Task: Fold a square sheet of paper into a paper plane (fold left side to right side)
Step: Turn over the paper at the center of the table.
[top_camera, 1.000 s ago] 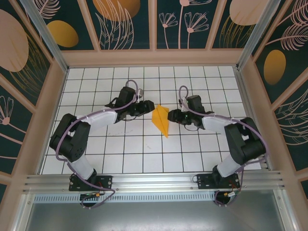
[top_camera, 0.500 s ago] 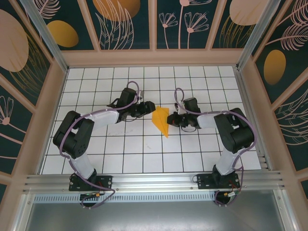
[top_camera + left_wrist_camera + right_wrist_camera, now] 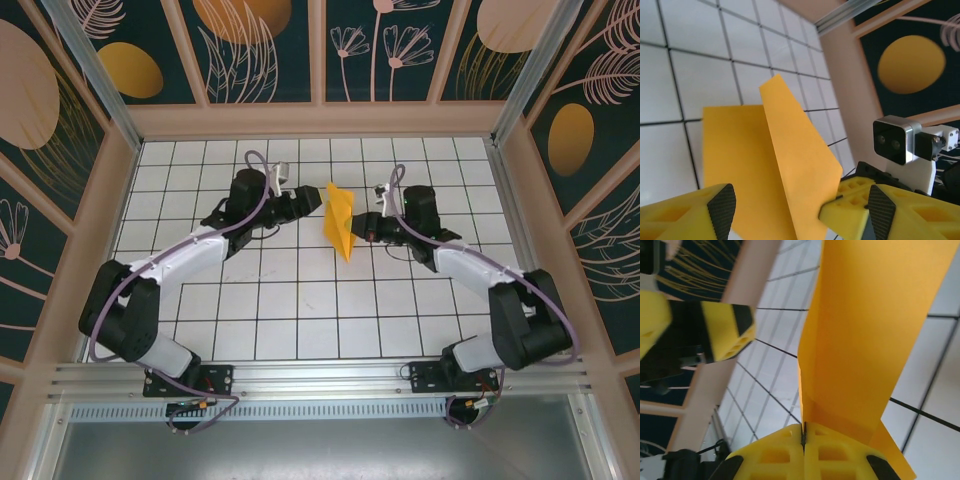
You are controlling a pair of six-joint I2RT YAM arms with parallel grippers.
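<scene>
- White gridded table (image 3: 300, 300) under both arms, same as before
- Orange paper plane (image 3: 340, 222), folded narrow and pointed, now lifted off the tiles and carried toward the far wall
- Right gripper (image 3: 366, 229) newly clamped tight on its right edge, bearing the weight
- Left gripper (image 3: 312, 200) spread wider than a second ago, just beside the left edge, gripping nothing; probably a handover before the next crease
</scene>
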